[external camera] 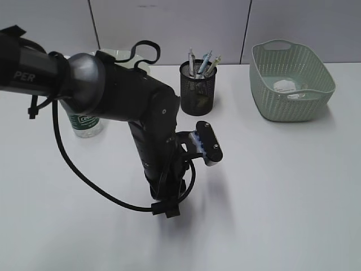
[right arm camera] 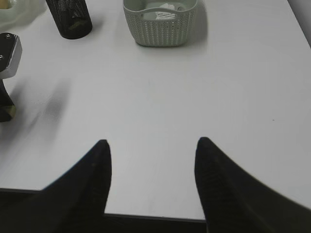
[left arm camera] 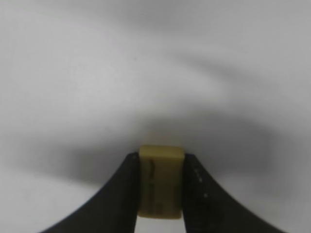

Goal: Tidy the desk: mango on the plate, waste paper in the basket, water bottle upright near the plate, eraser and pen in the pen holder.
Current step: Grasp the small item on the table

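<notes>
A tan eraser (left arm camera: pixel 160 180) lies on the white desk (external camera: pixel 282 186) between the black jaws of my left gripper (left arm camera: pixel 160 156), which press on both its sides. In the exterior view that gripper (external camera: pixel 166 210) points down at the desk's middle. Several pens (external camera: pixel 203 61) stand in the black mesh pen holder (external camera: pixel 197 90). The water bottle (external camera: pixel 84 123) stands upright behind the left arm, beside the ruffled plate (external camera: pixel 119 55). White waste paper (external camera: pixel 286 86) lies in the basket (external camera: pixel 290 104). The mango is hidden behind the arm. My right gripper (right arm camera: pixel 153 141) hangs open over the desk's front edge.
The left arm (external camera: pixel 141 107) and its cable loop (external camera: pixel 90 180) cover the left middle of the desk. The pen holder (right arm camera: pixel 70 19) and basket (right arm camera: pixel 160 24) stand along the far side in the right wrist view.
</notes>
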Controlling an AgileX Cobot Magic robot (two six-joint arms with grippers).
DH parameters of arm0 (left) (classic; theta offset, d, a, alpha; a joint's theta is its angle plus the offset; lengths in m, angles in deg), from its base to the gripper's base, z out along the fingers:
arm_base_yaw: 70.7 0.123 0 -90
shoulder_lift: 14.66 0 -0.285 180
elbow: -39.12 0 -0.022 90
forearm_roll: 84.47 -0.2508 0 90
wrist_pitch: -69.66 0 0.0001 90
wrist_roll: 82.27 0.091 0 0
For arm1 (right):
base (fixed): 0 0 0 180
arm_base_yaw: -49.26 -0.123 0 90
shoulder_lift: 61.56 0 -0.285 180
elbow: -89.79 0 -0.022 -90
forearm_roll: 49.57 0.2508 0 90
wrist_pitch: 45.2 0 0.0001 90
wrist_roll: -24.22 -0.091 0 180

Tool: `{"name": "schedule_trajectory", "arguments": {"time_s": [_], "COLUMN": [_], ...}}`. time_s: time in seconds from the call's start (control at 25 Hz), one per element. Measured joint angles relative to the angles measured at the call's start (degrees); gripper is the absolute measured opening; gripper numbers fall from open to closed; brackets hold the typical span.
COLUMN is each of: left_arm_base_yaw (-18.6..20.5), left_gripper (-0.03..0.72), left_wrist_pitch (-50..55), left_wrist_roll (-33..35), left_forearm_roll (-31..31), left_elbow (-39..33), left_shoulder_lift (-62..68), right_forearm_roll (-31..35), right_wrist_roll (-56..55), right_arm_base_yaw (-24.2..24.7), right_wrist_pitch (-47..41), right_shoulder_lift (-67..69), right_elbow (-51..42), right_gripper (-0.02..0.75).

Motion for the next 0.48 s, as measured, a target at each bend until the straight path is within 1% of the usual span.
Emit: {"name": "schedule_trajectory", "arguments": {"time_s": [0.32, 0.48], "left_arm_base_yaw": [0.00, -0.06], "left_gripper": [0.203, 0.203], "left_wrist_pitch": [0.48, 4.12], "left_wrist_roll": [0.00, 0.00], "left_forearm_roll": [0.00, 3.13], "left_elbow": [0.22, 0.70], "left_shoulder_lift": [0.11, -0.35], "right_forearm_roll": [0.00, 0.00], "right_wrist_roll": [0.00, 0.00], "right_arm_base_yaw": [0.00, 0.00], "right_wrist_pitch": [0.05, 0.05], "right_shoulder_lift": [0.00, 0.00], "right_elbow": [0.00, 0.00], "right_gripper": [0.439, 0.439]}}
